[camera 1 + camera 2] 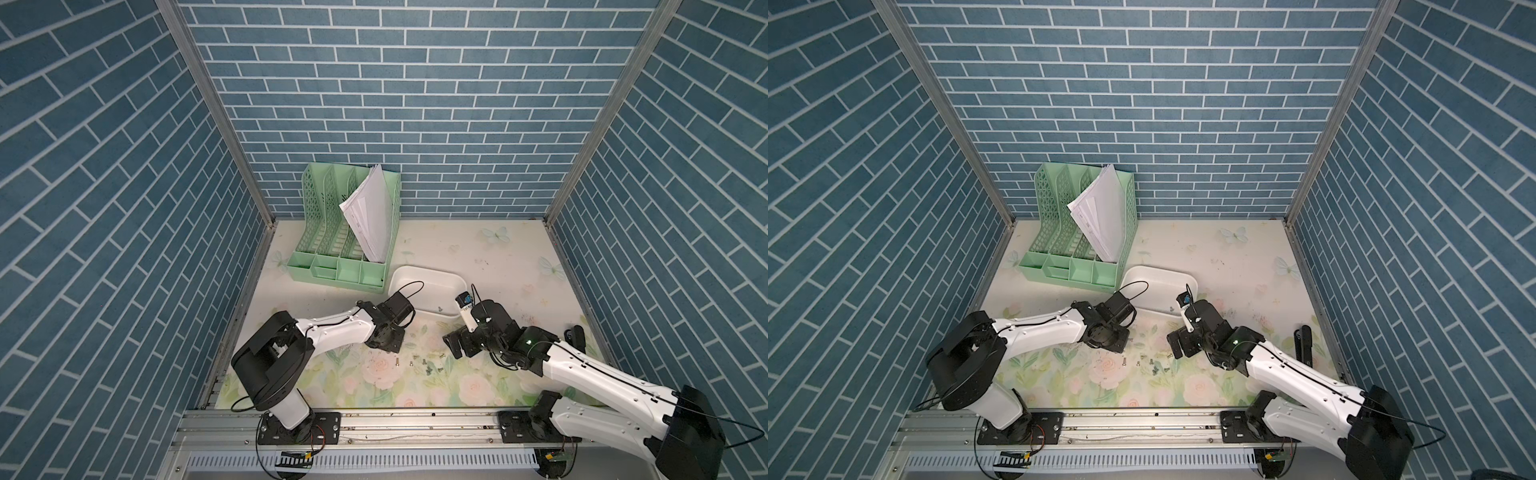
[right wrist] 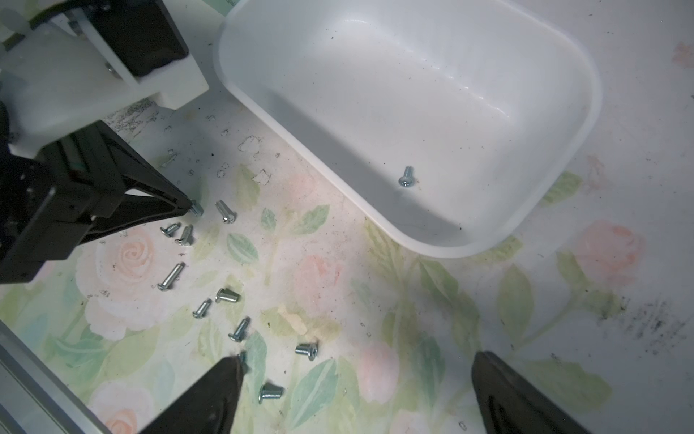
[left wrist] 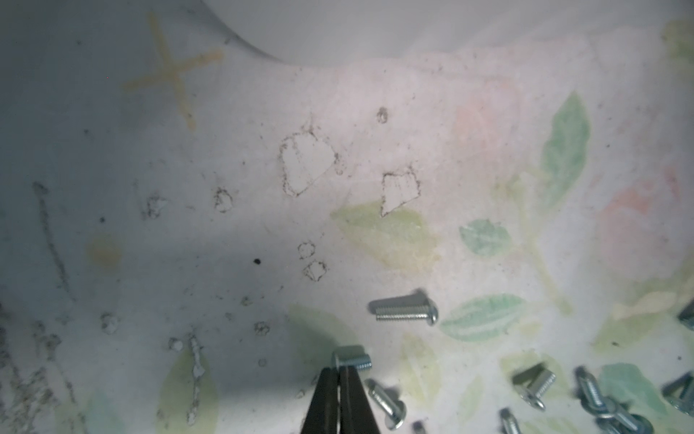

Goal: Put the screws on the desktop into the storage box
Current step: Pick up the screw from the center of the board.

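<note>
On the desktop (image 2: 338, 285), just in front of the storage box (image 2: 595, 94), about 10 loose screws (image 2: 227, 295) lie scattered over the printed roses. 1 lone screw (image 2: 406, 177) lies inside the box. At the cluster's edge the left gripper (image 3: 340, 370) is clamped on 1 short screw (image 3: 351, 361), just behind its head. The right gripper (image 2: 360, 360) hovers at the cluster's other side, jaws spread wide, holding nothing.

Screws (image 2: 225, 296) on desktop (image 2: 338, 282), one in storage box (image 2: 469, 235)
</note>
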Motion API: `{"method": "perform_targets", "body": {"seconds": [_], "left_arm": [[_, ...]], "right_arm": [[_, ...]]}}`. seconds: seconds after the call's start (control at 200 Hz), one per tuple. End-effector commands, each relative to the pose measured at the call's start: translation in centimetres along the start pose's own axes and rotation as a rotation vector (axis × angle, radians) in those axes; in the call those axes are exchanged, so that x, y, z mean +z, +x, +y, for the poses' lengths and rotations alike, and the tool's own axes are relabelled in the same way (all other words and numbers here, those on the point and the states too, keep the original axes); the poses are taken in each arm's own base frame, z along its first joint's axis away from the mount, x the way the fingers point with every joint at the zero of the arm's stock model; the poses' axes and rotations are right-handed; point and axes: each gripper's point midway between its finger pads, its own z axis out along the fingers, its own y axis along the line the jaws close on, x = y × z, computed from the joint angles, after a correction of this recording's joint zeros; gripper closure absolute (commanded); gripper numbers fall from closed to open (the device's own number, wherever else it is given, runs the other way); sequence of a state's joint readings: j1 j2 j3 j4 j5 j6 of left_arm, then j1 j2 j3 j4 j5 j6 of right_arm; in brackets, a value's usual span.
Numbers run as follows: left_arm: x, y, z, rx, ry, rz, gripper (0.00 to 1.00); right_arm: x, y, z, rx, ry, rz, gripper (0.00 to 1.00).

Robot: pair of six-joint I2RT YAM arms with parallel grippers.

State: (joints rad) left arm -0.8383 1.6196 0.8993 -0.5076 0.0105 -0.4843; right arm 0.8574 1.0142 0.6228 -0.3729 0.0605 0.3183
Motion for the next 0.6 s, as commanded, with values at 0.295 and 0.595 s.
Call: {"method": "perform_targets", "body": {"seconds": [0.295, 0.595], "left_arm": [[-1.4, -1.3, -0.6, 0.014, -0.003, -0.020, 0.99], [-3.5, -4.0, -1.6, 0.016, 0.026, -0.088, 0.99]], "right_arm": [[-0.7, -0.6, -0.4, 0.040, 0.020, -0.046, 0.00], [-1.6, -1.3, -1.0, 0.066, 0.043, -0.093, 0.00]]}}
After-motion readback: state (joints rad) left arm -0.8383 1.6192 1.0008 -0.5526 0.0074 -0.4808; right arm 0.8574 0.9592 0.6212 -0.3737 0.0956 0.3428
